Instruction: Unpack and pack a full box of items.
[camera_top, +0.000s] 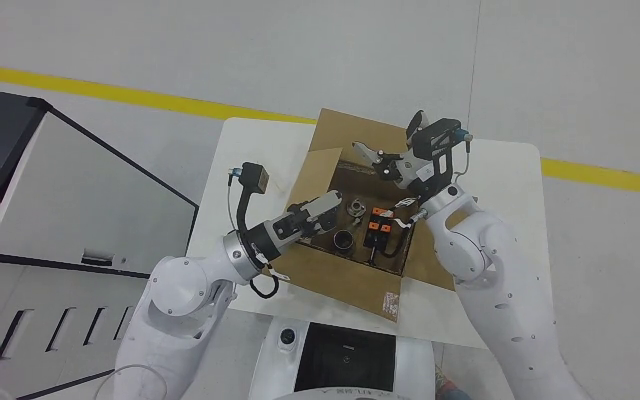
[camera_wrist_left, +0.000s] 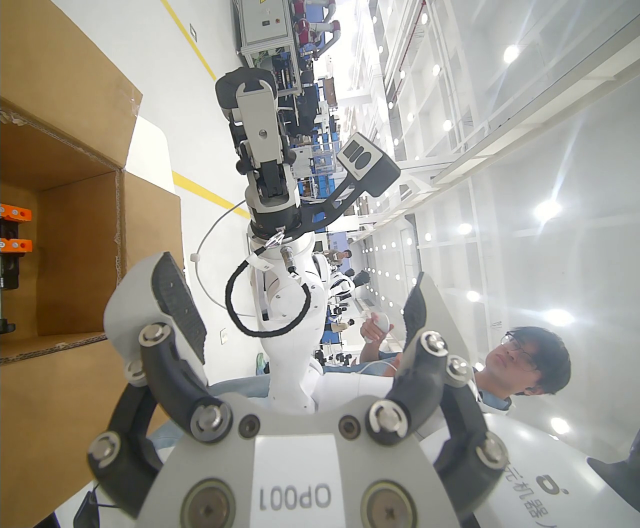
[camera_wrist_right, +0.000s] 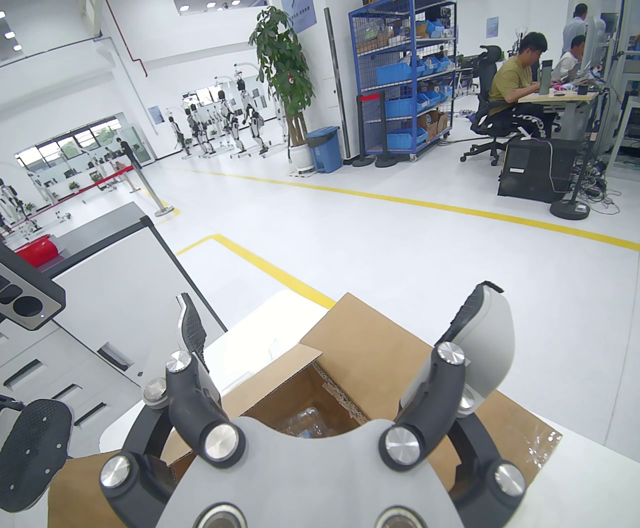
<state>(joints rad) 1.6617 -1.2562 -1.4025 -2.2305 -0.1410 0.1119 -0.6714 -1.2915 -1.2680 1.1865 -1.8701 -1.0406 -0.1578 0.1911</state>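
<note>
An open cardboard box (camera_top: 345, 280) sits in the middle of the white desk (camera_top: 250, 160), its flaps splayed outward towards the desk's near and far edges. Bare strips of desk lie to the box's left and right. Inside lie orange-and-black parts (camera_top: 380, 225) towards the right wall and dark rings (camera_top: 343, 240) beside them. The left claw (camera_top: 333, 203) hangs released and empty just inside the raised left flap. The right claw (camera_top: 375, 160), also spread wide and empty, hangs over the far rim, well apart from the left one.
</note>
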